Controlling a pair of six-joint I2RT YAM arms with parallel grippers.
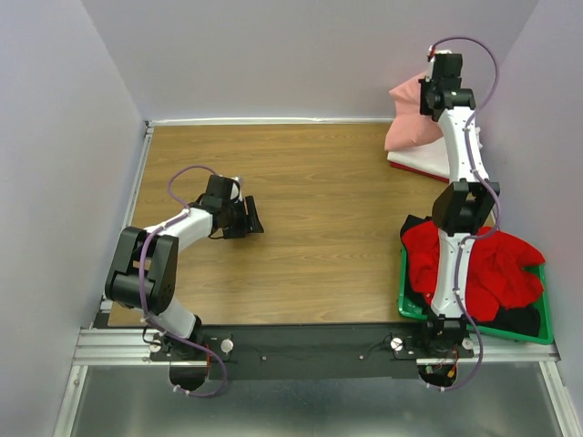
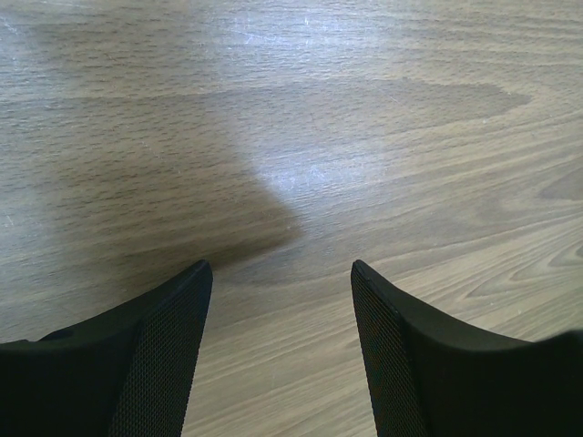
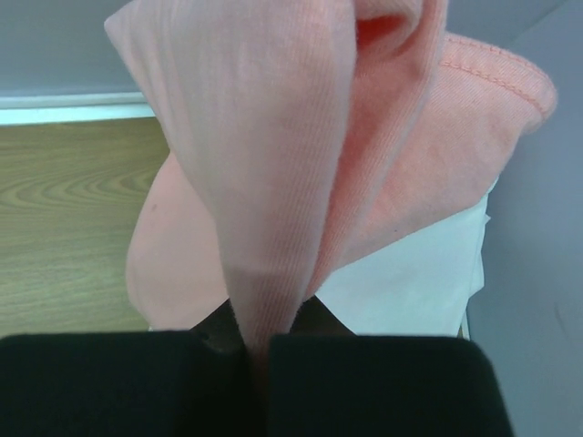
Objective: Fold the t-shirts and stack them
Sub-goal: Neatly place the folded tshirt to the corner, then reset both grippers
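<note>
Several t-shirts in play, all toward the right of a wooden surface point(image 1: 301, 237). Biggest heap first: bright red shirt point(image 1: 496, 269) tumbled over a dark shirt point(image 1: 524, 319) in the green crate point(image 1: 545, 335) at the near right, both unfolded. Beyond that, at the far right corner, salmon-pink shirt point(image 1: 405, 118) held up off the surface and draping down toward a flat white shirt point(image 1: 424, 162) (with a sliver of red along its near edge, probably another garment underneath).

Likely to handle as light, limp and floppy: nothing stiff to push against, sagging wherever unsupported, bunching easily. Best taken at a hem, a shoulder seam or a corner, pinching a small gather of cloth, then laid out flat rather than carried by the middle.

Right jaws pinched tight on a gathered fold of the salmon-pink shirt, with cloth rising straight out of the pinch in the wrist view and the white shirt just behind. Left jaws parted wide, black mesh-faced fingers point(image 2: 155, 364) low over bare wood, well apart from every shirt, holding and touching nothing.
</note>
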